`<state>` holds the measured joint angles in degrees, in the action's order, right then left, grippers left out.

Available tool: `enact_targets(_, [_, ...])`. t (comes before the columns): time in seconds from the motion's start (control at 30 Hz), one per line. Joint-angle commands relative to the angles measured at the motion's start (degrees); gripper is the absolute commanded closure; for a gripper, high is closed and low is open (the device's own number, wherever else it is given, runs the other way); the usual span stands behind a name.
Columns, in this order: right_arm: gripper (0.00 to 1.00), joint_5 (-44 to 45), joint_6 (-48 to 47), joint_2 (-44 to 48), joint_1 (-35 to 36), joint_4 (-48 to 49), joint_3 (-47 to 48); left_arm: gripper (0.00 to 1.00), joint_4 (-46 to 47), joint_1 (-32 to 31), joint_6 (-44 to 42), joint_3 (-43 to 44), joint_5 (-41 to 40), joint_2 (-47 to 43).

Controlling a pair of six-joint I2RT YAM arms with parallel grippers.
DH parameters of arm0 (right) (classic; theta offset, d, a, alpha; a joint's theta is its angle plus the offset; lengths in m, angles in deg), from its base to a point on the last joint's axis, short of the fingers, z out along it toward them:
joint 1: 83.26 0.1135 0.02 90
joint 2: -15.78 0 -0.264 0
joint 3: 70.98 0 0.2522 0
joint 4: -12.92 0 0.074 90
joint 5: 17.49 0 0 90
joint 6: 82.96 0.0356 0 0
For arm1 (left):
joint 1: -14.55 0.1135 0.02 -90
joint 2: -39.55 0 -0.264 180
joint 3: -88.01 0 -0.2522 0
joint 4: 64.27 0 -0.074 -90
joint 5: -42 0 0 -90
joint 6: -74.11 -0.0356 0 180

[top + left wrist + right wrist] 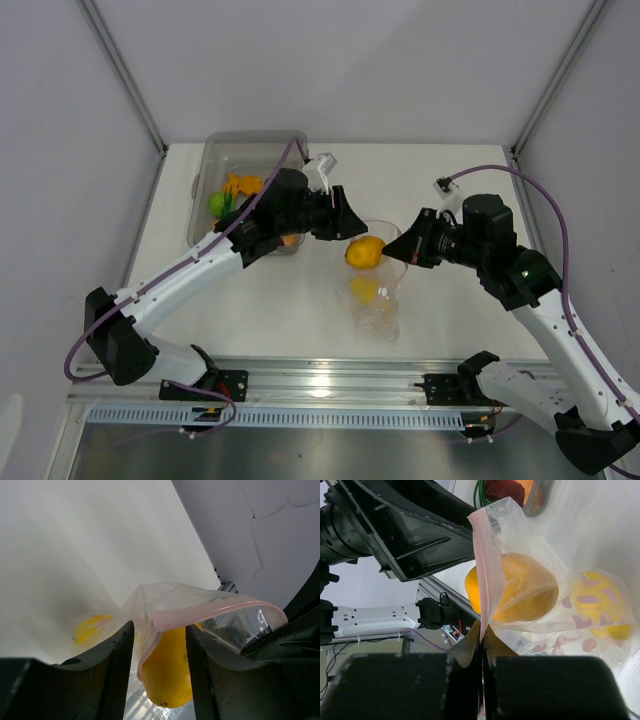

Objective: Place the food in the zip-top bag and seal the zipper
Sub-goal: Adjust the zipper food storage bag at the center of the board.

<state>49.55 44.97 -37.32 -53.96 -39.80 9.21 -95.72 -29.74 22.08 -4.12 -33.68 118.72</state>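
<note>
My left gripper is closing on a yellow lemon at the mouth of the zip-top bag. In the left wrist view the lemon hangs between the fingers, half under the pink zipper strip. My right gripper is shut on the bag's rim and holds the mouth up. In the right wrist view its closed tips pinch the pink zipper. The lemon shows through the film. A second yellow food lies deeper inside the bag.
A rigid clear bin stands at the back left under the left arm. It holds a green lime and an orange cluster. A dark-red piece shows in it too. The metal rail runs along the near edge.
</note>
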Motion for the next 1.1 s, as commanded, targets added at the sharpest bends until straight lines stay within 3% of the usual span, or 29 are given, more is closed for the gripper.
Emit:
enact_targets(0.0, [1.0,-0.3,0.5,0.2,0.3,2.4,0.5,0.53,0.6,-0.9,-0.8,2.5,-1.3,0.4])
enact_targets(0.13, [1.0,-0.3,0.7,0.3,0.3,2.6,0.5,0.58,0.5,-1.2,-1.8,2.5,-2.5,0.8])
enact_targets(0.33, [1.0,-0.2,0.8,0.5,0.4,2.3,0.5,0.73,-1.3,-1.2,-2.8,5.5,-3.2,3.1])
enact_targets(0.47, [1.0,0.0,0.7,0.9,0.4,2.0,0.5,0.99,-5.6,-1.2,-3.8,9.0,-1.3,5.1])
enact_targets(0.8, [1.0,6.0,-2.9,1.5,0.8,-3.0,-0.3,0.99,-22.1,-1.1,-9.4,24.8,7.0,8.8])
enact_targets(0.93, [1.0,9.1,-4.6,1.4,1.5,-4.5,-0.6,0.99,-23.6,-1.1,-8.3,29.9,15.7,9.3])
enact_targets(1.07, [1.0,10.5,-6.5,1.3,2.3,-5.0,0.0,0.99,-23.2,-1.1,-6.3,30.1,18.4,9.2])
